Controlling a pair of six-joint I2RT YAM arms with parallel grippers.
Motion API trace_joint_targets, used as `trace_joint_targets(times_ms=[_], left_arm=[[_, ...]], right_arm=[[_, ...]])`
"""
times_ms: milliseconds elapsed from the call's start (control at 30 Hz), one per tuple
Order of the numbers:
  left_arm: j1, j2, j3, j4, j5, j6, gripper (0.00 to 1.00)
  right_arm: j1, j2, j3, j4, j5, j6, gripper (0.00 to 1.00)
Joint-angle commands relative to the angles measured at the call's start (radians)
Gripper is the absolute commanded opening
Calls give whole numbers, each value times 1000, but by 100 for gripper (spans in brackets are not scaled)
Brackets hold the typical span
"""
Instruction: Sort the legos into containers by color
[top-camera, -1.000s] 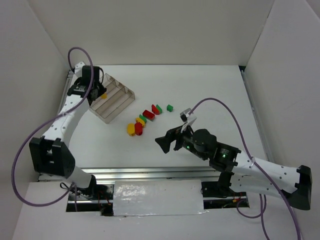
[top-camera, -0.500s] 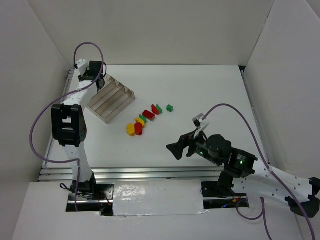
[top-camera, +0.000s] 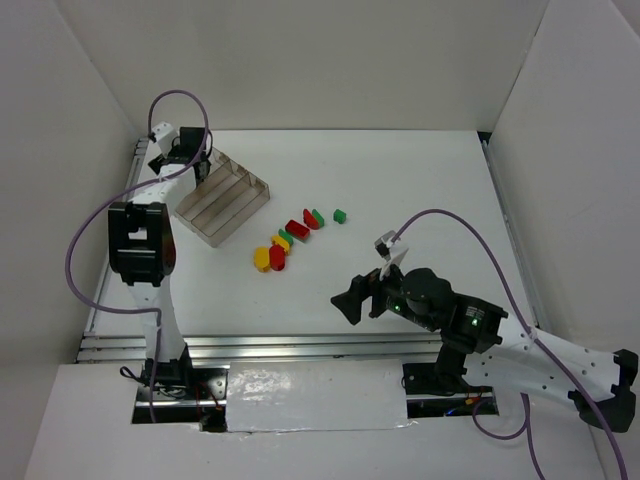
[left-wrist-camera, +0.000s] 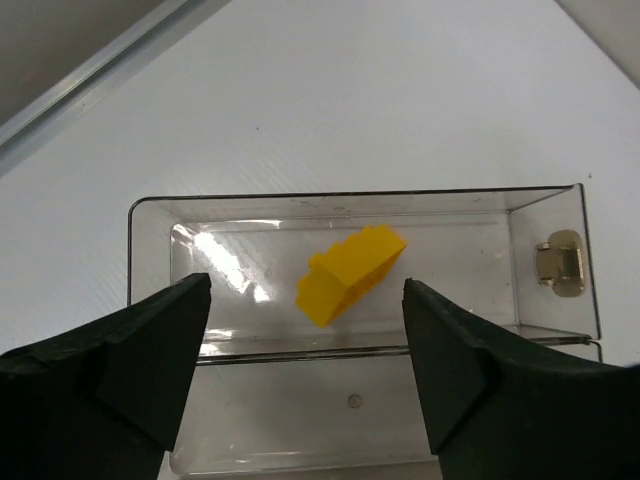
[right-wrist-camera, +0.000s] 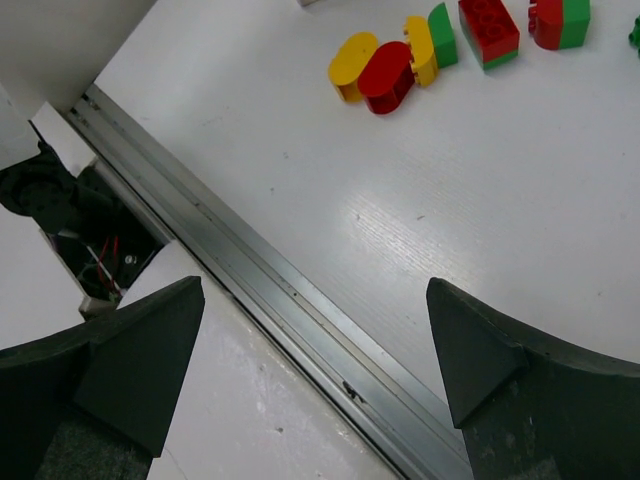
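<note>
Seen from above, the left gripper (top-camera: 190, 160) hangs over the far left end of the tray (top-camera: 225, 205). The loose bricks (top-camera: 285, 240) lie on the table (top-camera: 420, 180) to the right of it, and the right gripper (top-camera: 348, 298) is nearer to me.

At the left wrist, its fingers (left-wrist-camera: 150, 350) stand apart, and one yellow brick (left-wrist-camera: 350, 272) lies free in a tray compartment.

At the right wrist, the fingers (right-wrist-camera: 130, 350) are wide apart and hold nothing, above the near table edge.

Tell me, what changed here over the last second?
The left end effector opened and dropped the yellow brick into the tray's outer compartment. The right end effector, open throughout, drew back a little toward its base. The loose bricks stayed put.
</note>
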Motion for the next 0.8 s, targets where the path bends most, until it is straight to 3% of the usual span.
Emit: trace_joint_targets(times_ms=[0, 167, 300, 367, 433, 567, 767], left_arm=[[6, 19, 31, 2, -26, -7, 92], [-2, -70, 49, -55, -28, -13, 100], [-59, -203, 136, -246, 56, -19, 100], [-114, -267, 105, -303, 109, -2, 99], [-169, -387, -4, -308, 153, 19, 99], [-408, -559, -223, -331, 187, 31, 100], [-626, -642, -469, -294, 258, 38, 100]], right_arm=[[3, 1, 30, -2, -15, -9, 100], [2, 28, 21, 5, 12, 9, 100], [3, 76, 38, 19, 31, 41, 100], [2, 105, 48, 18, 45, 67, 100], [3, 120, 64, 13, 68, 84, 100], [2, 132, 73, -14, 89, 121, 100], [0, 108, 58, -42, 89, 158, 100]])
